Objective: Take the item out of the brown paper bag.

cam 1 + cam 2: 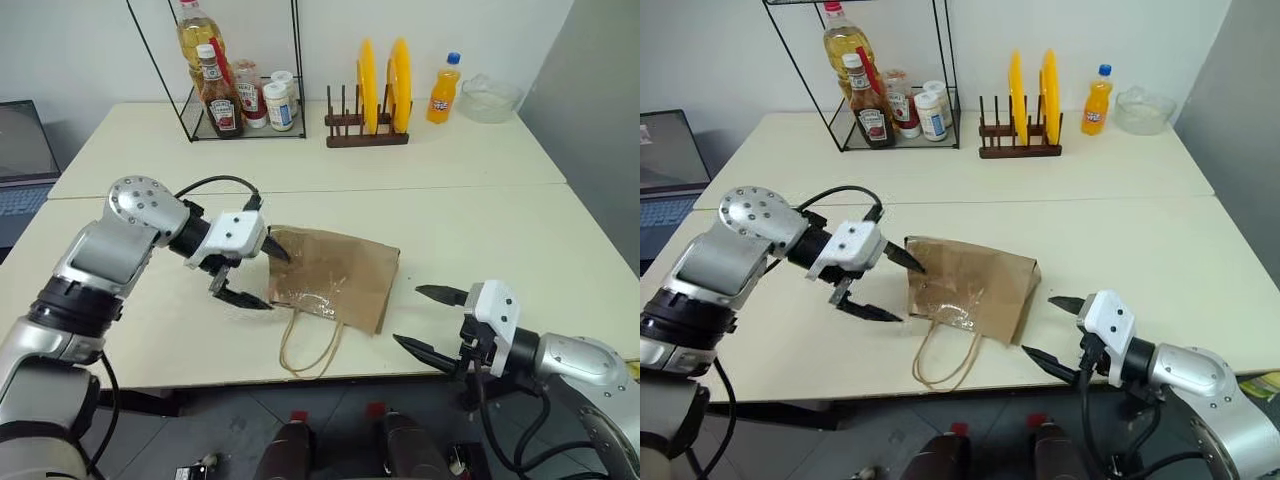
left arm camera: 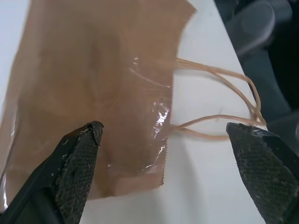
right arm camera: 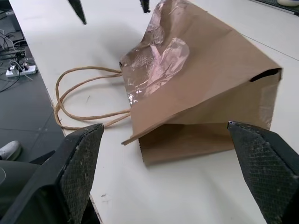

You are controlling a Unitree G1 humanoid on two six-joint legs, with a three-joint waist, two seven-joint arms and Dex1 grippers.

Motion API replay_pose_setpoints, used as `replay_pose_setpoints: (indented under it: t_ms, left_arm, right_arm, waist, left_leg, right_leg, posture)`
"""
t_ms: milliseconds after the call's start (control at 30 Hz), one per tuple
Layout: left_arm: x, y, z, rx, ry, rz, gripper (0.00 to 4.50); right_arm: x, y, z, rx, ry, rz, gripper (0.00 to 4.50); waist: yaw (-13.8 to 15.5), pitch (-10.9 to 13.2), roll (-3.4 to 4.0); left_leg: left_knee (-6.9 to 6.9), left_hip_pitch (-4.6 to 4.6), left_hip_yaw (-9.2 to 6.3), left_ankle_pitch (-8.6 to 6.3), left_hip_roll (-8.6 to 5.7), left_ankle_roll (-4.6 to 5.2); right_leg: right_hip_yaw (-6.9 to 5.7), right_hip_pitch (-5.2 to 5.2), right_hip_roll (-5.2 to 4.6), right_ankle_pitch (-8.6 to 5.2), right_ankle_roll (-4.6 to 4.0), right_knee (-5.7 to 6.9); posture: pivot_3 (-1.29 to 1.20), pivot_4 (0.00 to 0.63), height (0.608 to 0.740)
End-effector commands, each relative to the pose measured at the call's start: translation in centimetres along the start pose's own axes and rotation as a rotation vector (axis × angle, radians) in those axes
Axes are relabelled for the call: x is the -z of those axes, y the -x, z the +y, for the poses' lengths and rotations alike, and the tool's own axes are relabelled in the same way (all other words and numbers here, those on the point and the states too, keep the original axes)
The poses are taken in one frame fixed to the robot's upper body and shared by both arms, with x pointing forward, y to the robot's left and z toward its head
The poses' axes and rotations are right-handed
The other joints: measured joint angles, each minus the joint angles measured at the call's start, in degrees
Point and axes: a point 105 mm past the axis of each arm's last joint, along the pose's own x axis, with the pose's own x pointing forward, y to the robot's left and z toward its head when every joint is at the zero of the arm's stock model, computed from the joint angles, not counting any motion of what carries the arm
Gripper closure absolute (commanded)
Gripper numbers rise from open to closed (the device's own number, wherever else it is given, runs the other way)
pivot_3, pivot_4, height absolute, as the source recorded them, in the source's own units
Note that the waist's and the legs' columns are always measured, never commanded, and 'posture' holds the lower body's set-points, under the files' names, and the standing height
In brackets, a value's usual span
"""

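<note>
A: Where is the brown paper bag (image 1: 335, 275)?

B: On its side, mouth toward six o'clock. Left gripper (image 1: 258, 272) at nine, right gripper (image 1: 428, 319) at four, both wide apart, empty.

A: The item?

B: We cannot see it. Paper is thin, light; we judge lifting the closed end best.

The left gripper (image 1: 255, 270) hovers just left of the brown paper bag (image 1: 340, 275), fingers spread wide. The right gripper (image 1: 428, 320), equally spread and empty, hangs just right of it.

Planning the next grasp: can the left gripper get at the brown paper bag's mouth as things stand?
Probably yes. The left gripper is open and hovers right beside the brown paper bag, which lies flat on the table. The mouth, by the twine handles, faces the table's near edge, with nothing between.
</note>
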Motion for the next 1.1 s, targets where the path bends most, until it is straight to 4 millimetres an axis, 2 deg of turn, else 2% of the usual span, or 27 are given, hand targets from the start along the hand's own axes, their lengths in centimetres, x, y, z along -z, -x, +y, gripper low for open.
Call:
replay_pose_setpoints:
  t_ms: [33,100,300,467,567,800,900,933,967,1100]
  left_arm:
    - [0.8,-0.5,-1.3,0.053,-0.151,0.052,0.0]
    - [0.8,-1.4,-1.4,0.053,-0.19,0.021,0.0]
    - [-0.9,-6.2,0.4,-0.096,-0.226,-0.172,0.0]
    - [-2.0,-7.6,0.9,-0.127,-0.141,-0.261,0.0]
    - [-2.3,-7.8,1.3,-0.147,-0.086,-0.303,0.59]
    - [-1.5,-7.5,-0.3,-0.078,-0.139,-0.275,2.83]
    - [-2.7,-7.2,1.0,-0.129,-0.037,-0.358,3.79]
    - [-3.2,-7.0,1.6,-0.154,0.014,-0.396,3.93]
    - [-3.7,-6.8,2.2,-0.172,0.058,-0.425,4.41]
    - [-4.4,-6.3,3.8,-0.202,0.221,-0.476,4.48]
  right_arm:
    - [-0.5,-0.4,0.5,-0.031,0.06,-0.016,0.04]
    - [-0.4,-0.5,0.6,-0.041,0.065,-0.016,0.04]
    - [-0.2,-0.9,1.1,-0.065,0.078,-0.011,0.04]
    - [0.8,-1.4,1.4,-0.089,0.097,0.01,0.04]
    - [1.3,-1.8,1.6,-0.123,0.143,0.027,0.0]
    - [2.2,-1.6,1.5,-0.187,0.23,0.058,0.0]
    - [2.2,-2.0,1.8,-0.214,0.303,0.054,0.0]
    - [2.3,-2.2,2.1,-0.237,0.346,0.053,0.0]
    - [2.4,-2.4,2.3,-0.254,0.389,0.054,0.0]
    - [2.8,-3.7,1.9,-0.251,0.554,0.035,0.0]
  waist:
    - [0.15,0.0,0.0]
    - [0.36,0.0,0.0]
    - [1.46,-0.02,-0.06]
    - [0.99,-0.02,-0.06]
    - [0.99,-0.02,-0.06]
    - [1.09,-0.02,-0.06]
    - [1.13,-0.02,-0.06]
    - [1.13,-0.02,-0.06]
    - [1.19,-0.02,-0.06]
    - [1.07,-0.02,-0.07]
  left_leg:
    - [0.0,-0.01,-0.02,0.0,-0.01,0.0]
    - [0.02,-0.03,-0.02,0.0,-0.03,0.0]
    - [0.18,-0.08,-0.04,-0.03,-0.15,0.06]
    - [0.09,-0.03,-0.04,-0.03,-0.08,0.06]
    - [0.09,-0.02,-0.02,-0.03,-0.09,0.06]
    - [0.09,-0.01,-0.01,-0.03,-0.08,0.05]
    - [0.1,-0.02,-0.03,-0.02,-0.09,0.05]
    - [0.11,-0.02,-0.03,-0.02,-0.09,0.05]
    - [0.13,-0.03,-0.04,-0.03,-0.1,0.06]
    - [0.14,-0.03,-0.05,-0.02,-0.11,0.05]
  right_leg:
    - [-0.02,0.0,0.0,0.0,0.0,0.0]
    - [-0.03,0.01,0.0,0.0,0.0,-0.01]
    - [-0.06,0.11,-0.07,0.01,0.02,-0.05]
    - [-0.05,0.07,-0.03,0.01,0.02,-0.03]
    - [-0.05,0.07,-0.01,0.01,0.02,-0.03]
    - [-0.04,0.07,-0.02,0.01,0.02,-0.04]
    - [-0.05,0.08,-0.02,0.01,0.02,-0.04]
    - [-0.05,0.08,-0.02,0.01,0.02,-0.03]
    - [-0.07,0.1,-0.02,0.01,0.03,-0.03]
    - [-0.1,0.1,-0.02,0.0,0.03,-0.04]
  posture:
    - [0.0,0.15,0.74]
    - [0.0,0.15,0.74]
    - [0.0,0.15,0.74]
    - [0.0,0.15,0.74]
    - [0.0,0.15,0.74]
    - [0.0,0.15,0.74]
    - [0.0,0.15,0.74]
    - [0.0,0.15,0.74]
    - [0.0,0.15,0.74]
    - [0.0,0.15,0.74]
